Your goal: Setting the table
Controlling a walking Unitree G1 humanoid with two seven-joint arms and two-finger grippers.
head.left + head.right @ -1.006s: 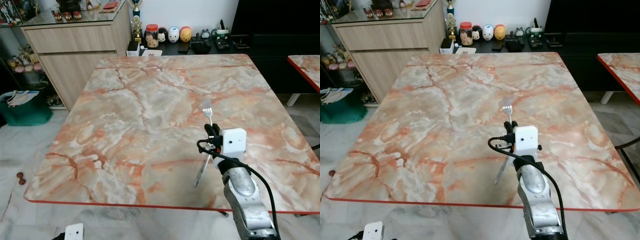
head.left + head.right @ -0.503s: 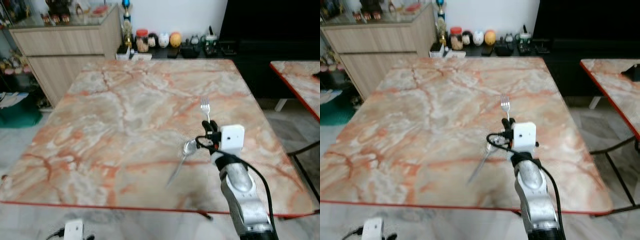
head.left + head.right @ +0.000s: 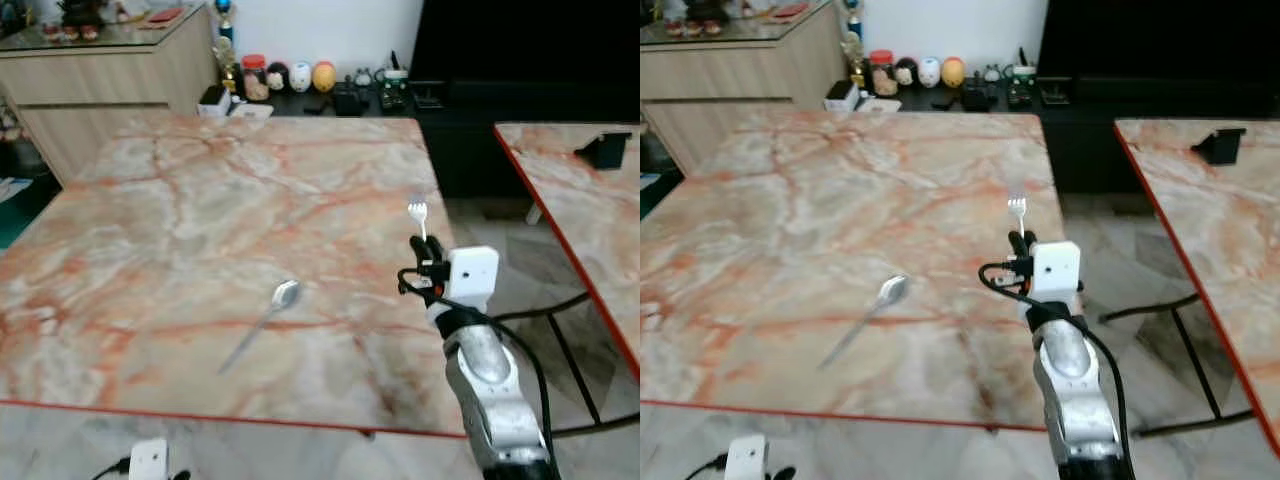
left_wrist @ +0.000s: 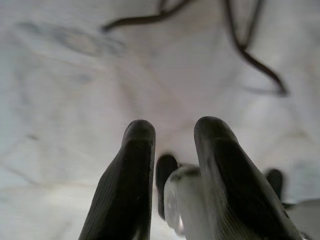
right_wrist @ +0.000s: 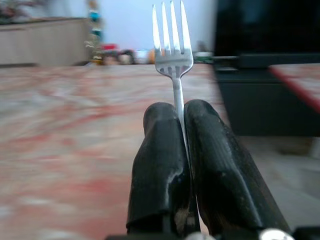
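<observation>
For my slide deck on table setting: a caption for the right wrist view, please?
Right hand shut on an upright fork, tines up, above the marble table.

No text, label or number can be read anywhere.

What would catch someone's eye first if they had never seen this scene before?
Most likely the fork, held tines-up between the shut black fingers of the right gripper over the near right part of the marble table. Next, a lone spoon lying flat on the table to the robot's left of that arm. At the far edge, a row of small colourful figurines lines a dark shelf.
</observation>
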